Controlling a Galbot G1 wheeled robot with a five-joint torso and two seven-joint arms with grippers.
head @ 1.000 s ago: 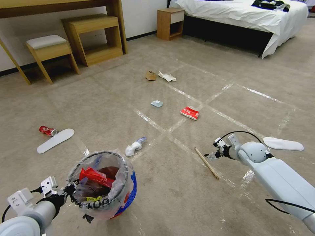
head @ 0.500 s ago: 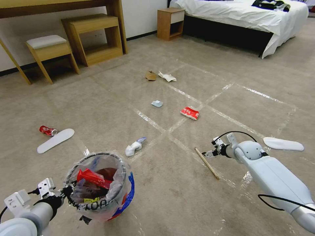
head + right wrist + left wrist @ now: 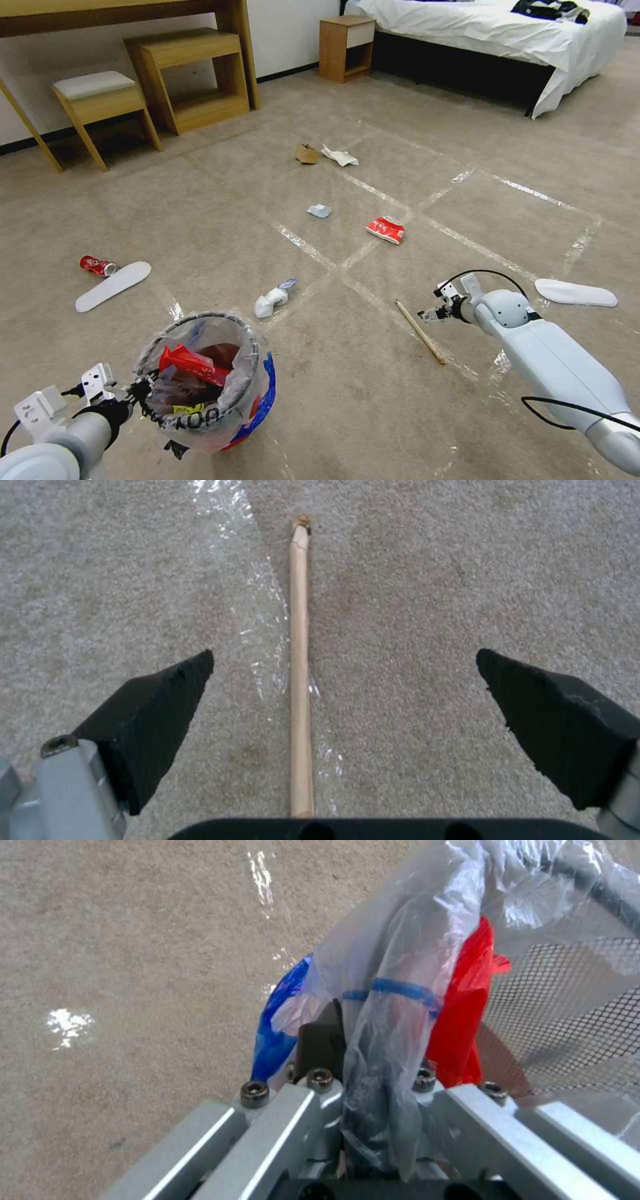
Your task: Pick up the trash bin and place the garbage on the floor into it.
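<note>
The trash bin [image 3: 207,390], a small mesh basket lined with a clear plastic bag, hangs low at the near left with red wrappers inside. My left gripper [image 3: 137,390] [image 3: 367,1060] is shut on the bin's rim and bag. My right gripper [image 3: 430,315] [image 3: 343,652] is open just above the floor [image 3: 220,220]. The thin wooden stick [image 3: 420,331] [image 3: 300,680] lies between its fingers, untouched. More garbage lies farther off: a red wrapper [image 3: 385,229], pale-blue paper [image 3: 319,211], crumpled white paper [image 3: 273,299], a cardboard scrap [image 3: 307,154] and white paper [image 3: 340,157].
A red can [image 3: 97,266] lies by a white insole [image 3: 112,286] on the left, and another insole [image 3: 575,292] lies on the right. A stool [image 3: 100,100], a wooden shelf [image 3: 193,80], a nightstand [image 3: 345,47] and a bed [image 3: 493,33] line the far side.
The left gripper and the bin have dropped slightly toward the near edge of the view. The right arm has shifted a little over the stick.
</note>
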